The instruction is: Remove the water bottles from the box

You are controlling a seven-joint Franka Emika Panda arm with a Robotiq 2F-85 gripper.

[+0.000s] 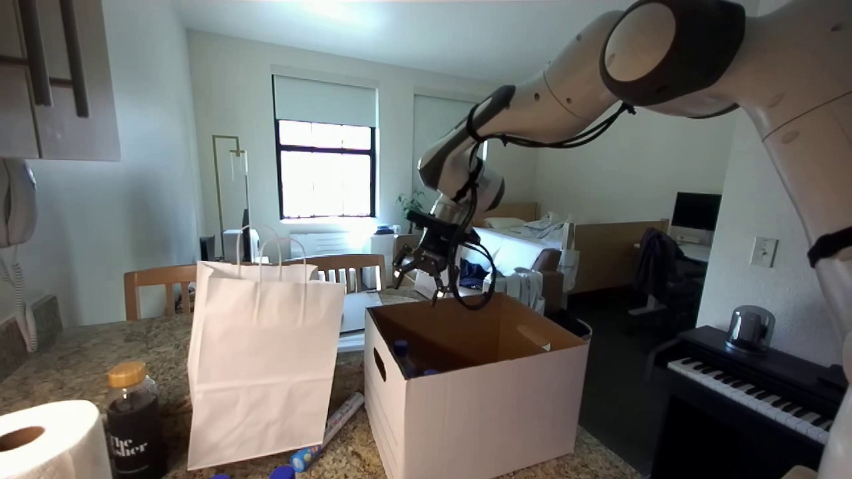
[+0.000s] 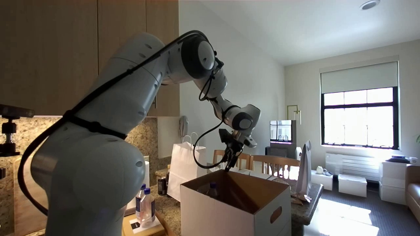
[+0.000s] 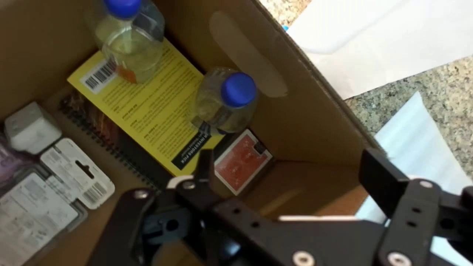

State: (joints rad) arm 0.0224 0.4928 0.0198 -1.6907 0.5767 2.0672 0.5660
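Observation:
The white box stands open on the counter, brown inside; it also shows in an exterior view and in the wrist view. Two clear water bottles with blue caps stand inside it: one bottle near a corner, another bottle by the wall with the hand hole. Two more clear bottles stand outside the box, beside the arm's base. My gripper is open and empty. It hangs over the box's far rim in an exterior view, apart from the bottles.
In the box lie a yellow book, a red card pack, a spiral notebook and white packages. Beside the box stand a white paper bag, a dark-brown bottle and a paper roll. A tube lies between bag and box.

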